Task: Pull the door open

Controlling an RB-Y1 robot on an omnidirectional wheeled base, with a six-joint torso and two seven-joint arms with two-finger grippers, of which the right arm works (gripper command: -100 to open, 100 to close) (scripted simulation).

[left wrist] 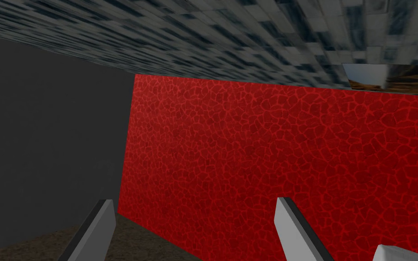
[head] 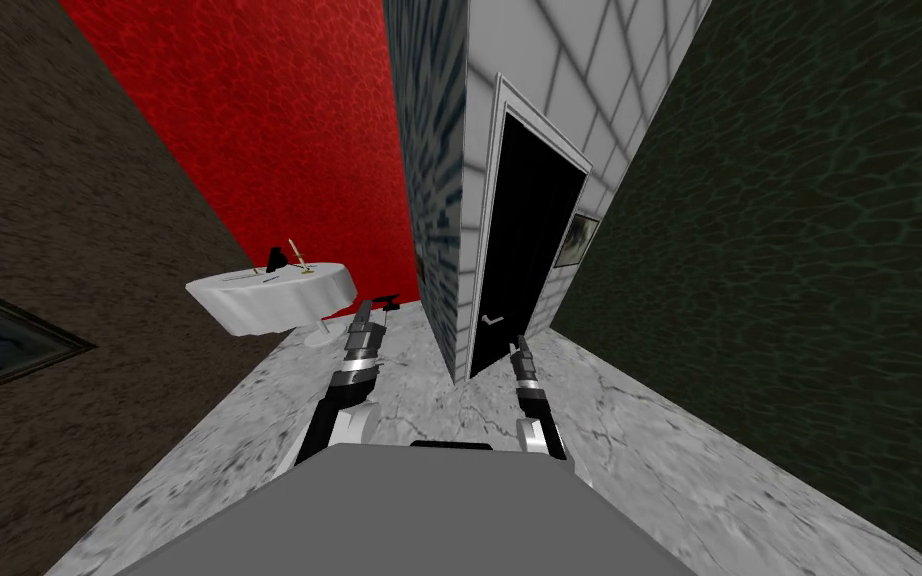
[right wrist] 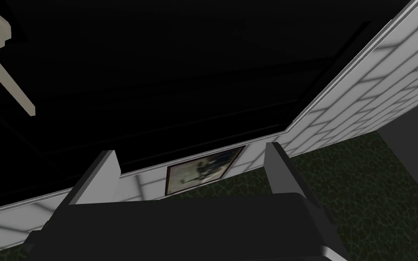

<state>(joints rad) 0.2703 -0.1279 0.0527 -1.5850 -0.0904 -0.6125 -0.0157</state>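
A black door [head: 529, 235] in a white frame [head: 497, 110] stands shut in the white tiled wall ahead. Its pale lever handle [head: 492, 320] sits low on the door's left side. My right gripper [head: 520, 344] hovers just right of the handle, a short way off the door. In the right wrist view the gripper [right wrist: 190, 167] is open and empty, facing the dark door panel [right wrist: 167, 77], with the lever handle [right wrist: 5, 72] off beyond the left finger [right wrist: 98, 174]. My left gripper [head: 385, 303] is raised to the left of the wall's corner, and its wrist view shows the gripper [left wrist: 194, 222] open and empty.
A round table with a white cloth [head: 274, 290] stands ahead on the left before a red wall [head: 279, 130]. A dark green wall [head: 809, 250] runs close along the right. A small framed picture [head: 577, 238] hangs right of the door. The floor [head: 429, 400] is grey marble.
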